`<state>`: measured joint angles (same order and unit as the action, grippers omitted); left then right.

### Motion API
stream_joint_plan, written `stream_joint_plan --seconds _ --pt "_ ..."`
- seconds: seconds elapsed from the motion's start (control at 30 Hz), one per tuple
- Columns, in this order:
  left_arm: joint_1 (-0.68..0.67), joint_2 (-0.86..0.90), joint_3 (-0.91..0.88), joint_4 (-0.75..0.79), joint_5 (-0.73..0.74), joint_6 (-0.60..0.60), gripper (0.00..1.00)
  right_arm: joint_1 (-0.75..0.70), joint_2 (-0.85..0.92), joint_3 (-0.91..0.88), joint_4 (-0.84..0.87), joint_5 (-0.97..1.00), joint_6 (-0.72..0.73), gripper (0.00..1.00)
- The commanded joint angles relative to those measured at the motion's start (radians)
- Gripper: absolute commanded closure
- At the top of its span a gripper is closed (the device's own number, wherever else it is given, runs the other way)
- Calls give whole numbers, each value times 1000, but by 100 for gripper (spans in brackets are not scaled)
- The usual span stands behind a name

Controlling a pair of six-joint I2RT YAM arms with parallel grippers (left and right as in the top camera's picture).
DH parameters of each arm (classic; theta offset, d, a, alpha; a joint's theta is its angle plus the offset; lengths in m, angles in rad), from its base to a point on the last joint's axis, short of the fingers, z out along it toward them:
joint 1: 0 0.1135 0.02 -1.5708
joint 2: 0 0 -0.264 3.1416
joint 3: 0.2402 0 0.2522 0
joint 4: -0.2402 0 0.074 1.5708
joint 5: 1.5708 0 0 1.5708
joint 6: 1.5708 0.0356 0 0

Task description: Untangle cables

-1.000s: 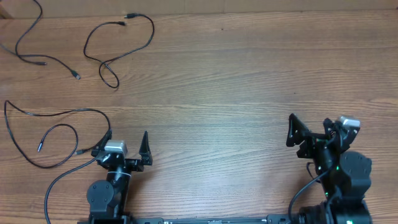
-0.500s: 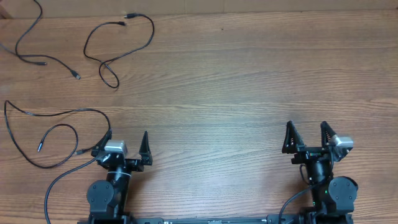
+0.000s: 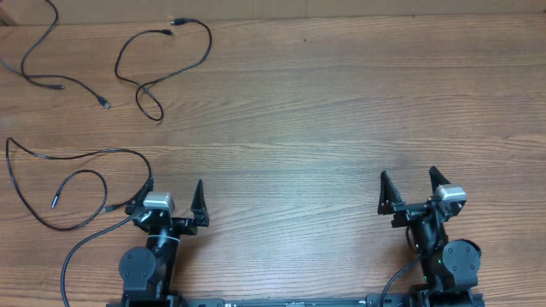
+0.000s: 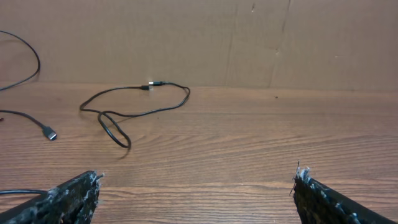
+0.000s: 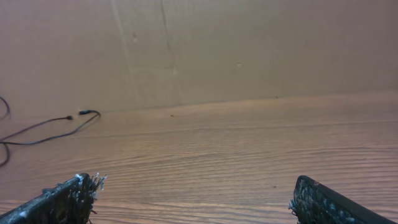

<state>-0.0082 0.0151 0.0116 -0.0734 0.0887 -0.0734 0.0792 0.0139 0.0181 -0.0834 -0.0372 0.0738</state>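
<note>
Wood-grain desk [image 3: 299,111] carries three separate black cables, all on its left half. One cable [image 3: 30,75] lies at 11 o'clock in the far corner. A looped cable [image 3: 145,85] lies just to its right, with its plug ends near the back wall. The third cable [image 3: 85,154] sprawls at 9 o'clock, running close beside the left jaws. The left jaws at 7 o'clock and the right jaws at 5 o'clock both stand released, spread wide and grasping nothing
</note>
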Motion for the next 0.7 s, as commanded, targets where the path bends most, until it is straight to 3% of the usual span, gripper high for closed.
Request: stream_joint_plan --seconds 0.0,0.23,0.67 --pt "-5 -11 -7 2 -11 18 0 4 -12 -11 0 22 -70 0" --pt "-5 -11 -7 2 -11 18 0 4 -12 -11 0 34 -134 0" --pt "-5 -11 -7 2 -11 18 0 4 -12 -11 0 29 -129 0"
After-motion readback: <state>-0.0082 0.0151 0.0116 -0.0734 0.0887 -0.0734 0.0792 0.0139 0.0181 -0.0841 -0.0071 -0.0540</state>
